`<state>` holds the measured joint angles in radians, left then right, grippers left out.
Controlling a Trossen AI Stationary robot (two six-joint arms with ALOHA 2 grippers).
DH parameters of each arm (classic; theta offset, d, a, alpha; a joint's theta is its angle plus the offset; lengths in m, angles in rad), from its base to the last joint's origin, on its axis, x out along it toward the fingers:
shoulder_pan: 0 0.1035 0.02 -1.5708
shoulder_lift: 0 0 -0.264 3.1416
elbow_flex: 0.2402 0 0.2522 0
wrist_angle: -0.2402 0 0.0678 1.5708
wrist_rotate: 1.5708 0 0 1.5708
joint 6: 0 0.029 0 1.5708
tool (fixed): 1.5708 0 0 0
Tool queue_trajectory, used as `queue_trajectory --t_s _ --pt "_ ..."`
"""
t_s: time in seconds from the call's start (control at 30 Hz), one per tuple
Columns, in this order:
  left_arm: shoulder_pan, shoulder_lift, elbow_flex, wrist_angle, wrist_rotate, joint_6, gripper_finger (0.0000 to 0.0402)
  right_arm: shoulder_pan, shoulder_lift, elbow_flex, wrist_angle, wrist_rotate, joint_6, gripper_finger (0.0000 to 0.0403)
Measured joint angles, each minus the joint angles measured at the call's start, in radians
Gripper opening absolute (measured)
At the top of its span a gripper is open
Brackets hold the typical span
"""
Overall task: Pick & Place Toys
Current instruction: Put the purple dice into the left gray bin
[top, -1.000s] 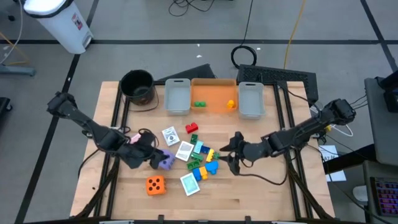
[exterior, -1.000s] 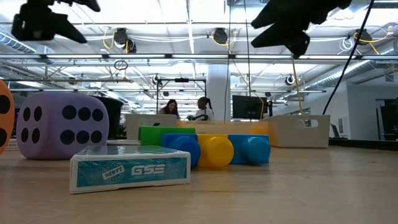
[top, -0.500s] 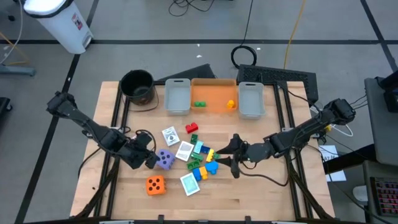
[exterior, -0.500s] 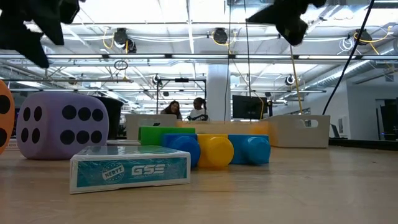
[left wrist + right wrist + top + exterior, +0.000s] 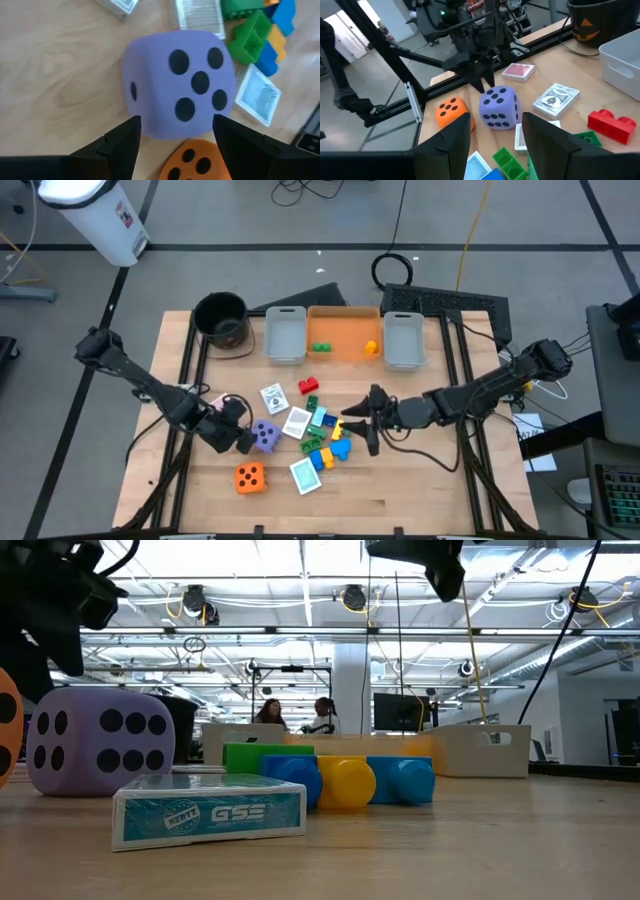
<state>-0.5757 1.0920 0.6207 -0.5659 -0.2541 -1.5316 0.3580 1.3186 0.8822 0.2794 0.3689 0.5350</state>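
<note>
The left claw [image 5: 238, 435] hangs just beside the purple die [image 5: 265, 436], fingers spread to either side of it in the left wrist view and grasping nothing yet. The die sits on the worktop [image 5: 400, 500] near its middle, with the orange die [image 5: 250, 477] just nearer the front edge and a teal card pack [image 5: 305, 475] close by. A cluster of bricks [image 5: 325, 440] lies between the two arms.

The right claw [image 5: 362, 418] hovers over the far side of that brick cluster, fingers parted and empty.

The purple die looks like soft foam: light, squashy, with rounded corners. It should give under the fingers, so a grip across two opposite flat faces, at mid-height, seems safest; a corner hold would likely let it roll or pop out. It fills most of the claw's spread, so the fingers need to stay wide until they straddle it.

The bricks look hard, light and slick, best pinched across their short sides. The card packs lie flat and thin, awkward to get under.

An orange bin [image 5: 344, 335] already holds a green brick [image 5: 321, 347] and a yellow piece [image 5: 372, 347]; grey bins [image 5: 285, 335] flank it.
</note>
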Motion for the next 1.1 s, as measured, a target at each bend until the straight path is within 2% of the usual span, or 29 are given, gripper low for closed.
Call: queue_trajectory --t_s 0.4,0.67,0.97,1.1 --pt "0.033 -0.001 -0.053 0.053 -0.007 0.013 0.0255 -0.049 0.0 0.0 -0.002 -0.005 -0.002 0.0167" --pt "0.109 0.0 -0.055 0.136 -0.002 0.152 0.0255 -0.064 0.0 0.0 -0.033 -0.007 -0.009 0.0167" --pt "0.226 0.0 -0.055 0.153 0.134 0.263 0.0255 -0.065 0.0 0.0 -0.046 -0.007 -0.052 0.0167" --pt "0.274 0.0 -0.055 0.152 0.161 0.296 0.0255 -0.065 0.0 0.0 -0.046 -0.006 -0.061 0.0166"
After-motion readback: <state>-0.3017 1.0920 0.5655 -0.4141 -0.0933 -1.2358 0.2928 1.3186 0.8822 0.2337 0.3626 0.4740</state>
